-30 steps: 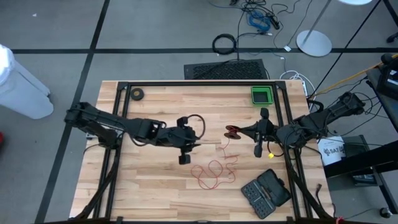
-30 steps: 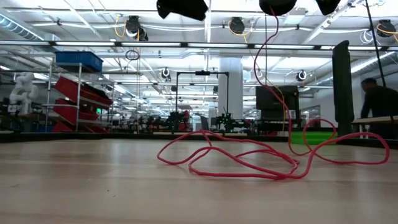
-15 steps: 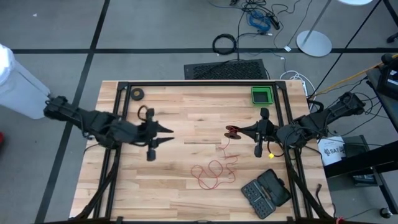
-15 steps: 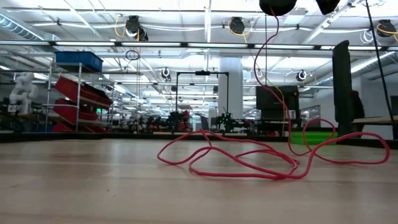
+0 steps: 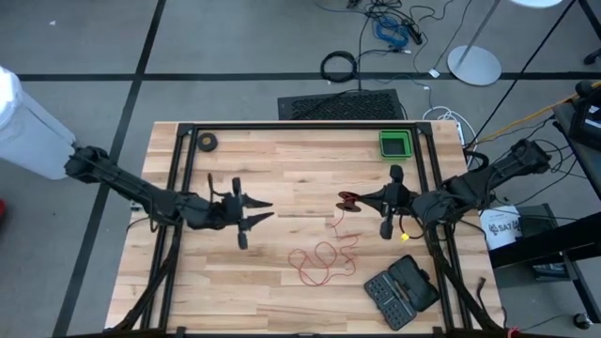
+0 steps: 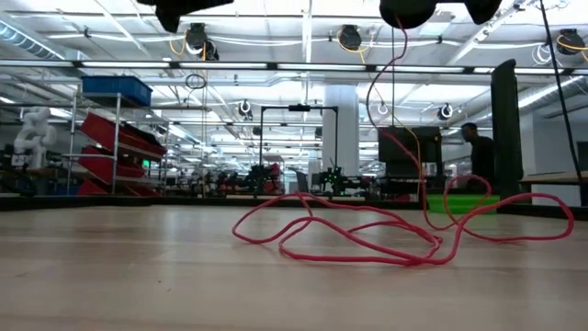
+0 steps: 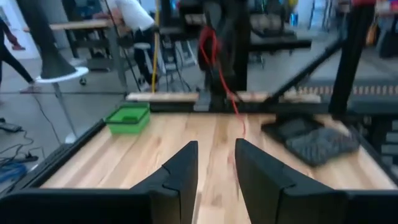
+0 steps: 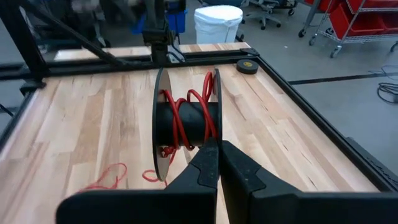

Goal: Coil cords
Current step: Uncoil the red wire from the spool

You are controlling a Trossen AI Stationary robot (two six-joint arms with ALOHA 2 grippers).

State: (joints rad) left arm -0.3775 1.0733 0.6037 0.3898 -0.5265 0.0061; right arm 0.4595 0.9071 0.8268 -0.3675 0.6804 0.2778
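Gripping reel (image 8: 185, 123), right claw (image 5: 360, 198) clenched; left claw (image 5: 267, 208) released, empty; red cord (image 5: 324, 255) partly wound.

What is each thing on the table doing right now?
red cord: mostly loose on the table, a few turns wound on the reel.
reel: held up off the table.
right pincer: shut on the reel.
left pincer: open, empty.
green bin: sitting at the table's far edge.
black case: lying open.

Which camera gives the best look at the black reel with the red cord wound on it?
The right wrist view: the reel stands mid-frame, its red cord windings visible, pinched by the right end effector. The high view shows it small; the left wrist view blurs it; the low view shows only cord.
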